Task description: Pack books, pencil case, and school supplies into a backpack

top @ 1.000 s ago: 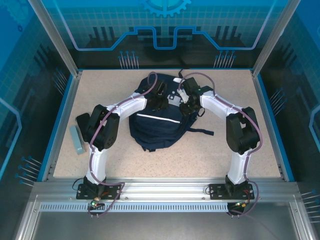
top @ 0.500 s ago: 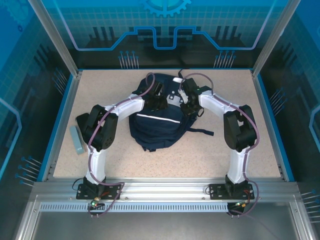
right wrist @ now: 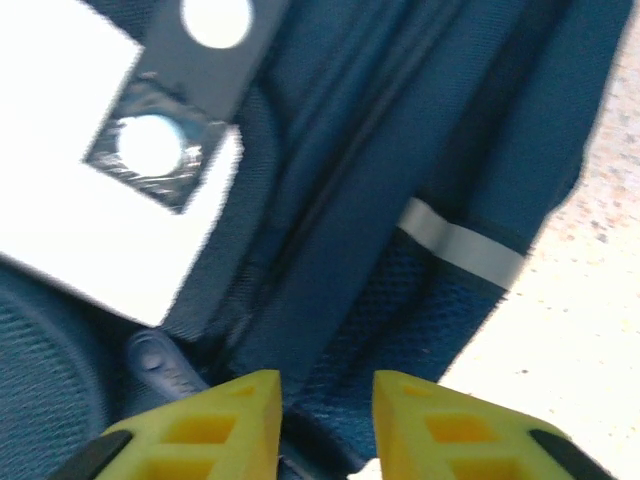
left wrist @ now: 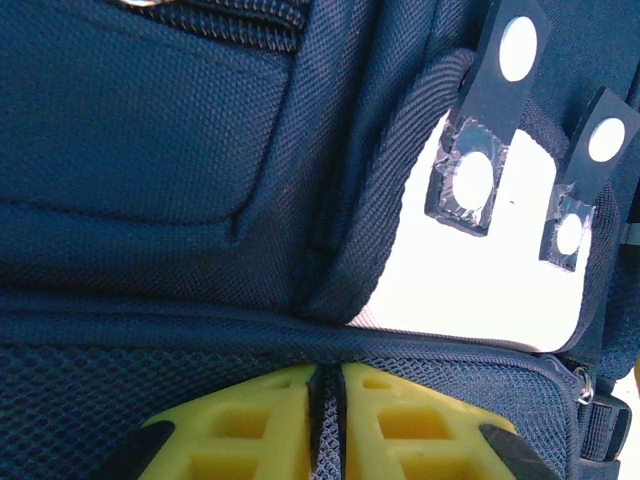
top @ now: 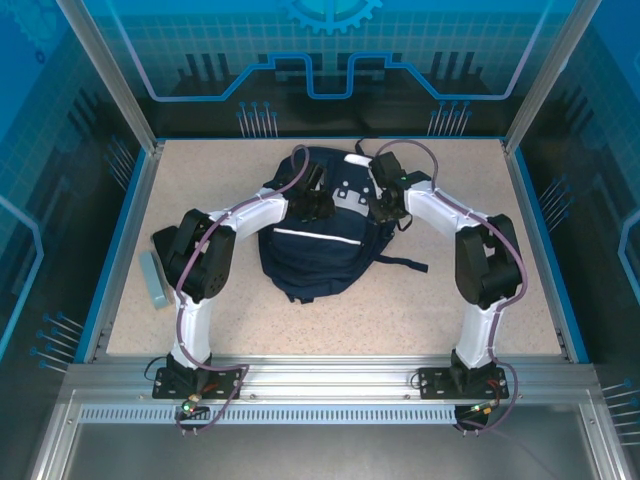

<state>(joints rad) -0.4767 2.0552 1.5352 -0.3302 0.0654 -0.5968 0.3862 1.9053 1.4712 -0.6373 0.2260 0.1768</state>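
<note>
Large navy-blue fabric backpack [top: 315,235] lies on speckled table [top: 470,300]. Left gripper [left wrist: 327,375] clamped on its mesh fabric; right gripper [right wrist: 325,392] with jaws apart, near dark zipper pull [right wrist: 160,365]. Advice: left pulls fabric taut, right closes squarely on pull

Tabletop [top: 300,320]: beige, speckled, matte. The right wrist view catches a pale patch of it at lower right. Blue rim [top: 121,240] runs along the tabletop's left, far and right edges. Aluminium rail [top: 330,378] lies along its near edge, with a slotted strip [top: 330,412] just nearer. Slanted aluminium post [top: 105,70] rises from its far left corner, with a second post [top: 555,70] at far right. Translucent blue panel [top: 330,60] stands behind its far edge, gear emblem [top: 332,12] at top centre.
</note>
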